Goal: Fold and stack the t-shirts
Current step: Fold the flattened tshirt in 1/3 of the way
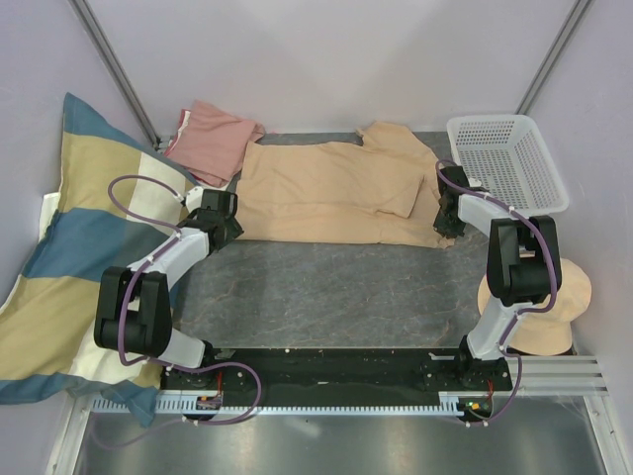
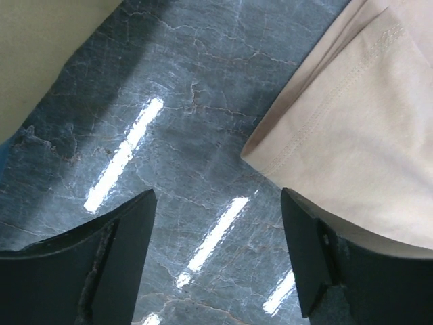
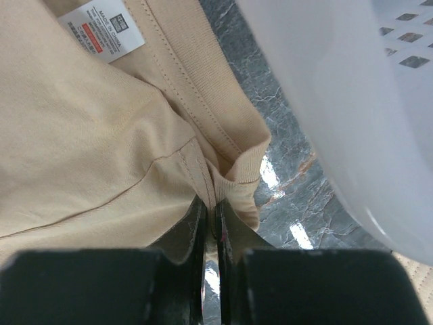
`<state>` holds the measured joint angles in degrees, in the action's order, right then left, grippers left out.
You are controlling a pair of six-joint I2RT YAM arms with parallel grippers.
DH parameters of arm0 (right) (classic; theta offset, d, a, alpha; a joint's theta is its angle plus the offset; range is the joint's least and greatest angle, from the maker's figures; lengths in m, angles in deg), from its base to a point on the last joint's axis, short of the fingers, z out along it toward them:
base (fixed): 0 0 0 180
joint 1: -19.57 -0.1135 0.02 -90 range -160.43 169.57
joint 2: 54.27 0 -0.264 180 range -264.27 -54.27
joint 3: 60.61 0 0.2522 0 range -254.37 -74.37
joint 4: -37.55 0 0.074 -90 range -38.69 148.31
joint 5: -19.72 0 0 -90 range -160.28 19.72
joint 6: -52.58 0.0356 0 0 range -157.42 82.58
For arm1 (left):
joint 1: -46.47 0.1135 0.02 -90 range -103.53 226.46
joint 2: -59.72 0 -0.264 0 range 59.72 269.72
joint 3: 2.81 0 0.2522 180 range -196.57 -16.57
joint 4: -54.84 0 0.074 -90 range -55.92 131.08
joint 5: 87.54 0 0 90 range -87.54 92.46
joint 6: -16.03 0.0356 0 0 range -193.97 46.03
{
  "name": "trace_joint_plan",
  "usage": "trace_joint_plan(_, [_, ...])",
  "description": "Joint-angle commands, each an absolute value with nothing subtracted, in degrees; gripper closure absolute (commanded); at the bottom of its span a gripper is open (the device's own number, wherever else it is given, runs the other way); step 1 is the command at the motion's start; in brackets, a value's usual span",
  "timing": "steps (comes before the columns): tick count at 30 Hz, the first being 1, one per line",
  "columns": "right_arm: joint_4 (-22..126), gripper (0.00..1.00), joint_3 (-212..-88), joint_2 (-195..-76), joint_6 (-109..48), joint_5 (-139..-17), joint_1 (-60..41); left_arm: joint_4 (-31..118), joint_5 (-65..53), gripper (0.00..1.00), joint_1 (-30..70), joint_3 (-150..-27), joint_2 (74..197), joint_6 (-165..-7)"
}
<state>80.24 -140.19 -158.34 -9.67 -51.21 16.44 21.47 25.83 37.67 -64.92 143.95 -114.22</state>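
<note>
The tan t-shirt (image 1: 331,193) lies spread across the back of the dark marble table, half folded. Its white neck label (image 3: 101,28) shows in the right wrist view. My right gripper (image 3: 211,215) is shut on the tan t-shirt's ribbed collar edge (image 3: 240,169) at the shirt's near right corner (image 1: 445,233). At the shirt's near left corner stands my left gripper (image 2: 216,203), open over bare marble; the hem corner (image 2: 284,152) lies just beyond its right finger (image 2: 304,230). The salmon-pink t-shirt (image 1: 213,139) sits crumpled at the back left.
A white mesh basket (image 1: 504,163) stands at the back right, close beside my right gripper. A big striped pillow (image 1: 69,237) leans along the left side. A round beige hat-like thing (image 1: 539,307) rests at the right, behind the right arm.
</note>
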Motion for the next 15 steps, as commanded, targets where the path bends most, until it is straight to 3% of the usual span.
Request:
trace_joint_plan(1, [79.26,0.9,-141.34,-158.33,-9.56,-50.77,16.67,24.65,25.22,0.24,37.24,-66.05,144.18,-113.88])
trace_joint_plan(15, [79.17,0.91,-141.17,-158.5,-9.82,-51.38,16.67,31.23,23.9,0.32,37.24,-72.81,151.83,-107.99])
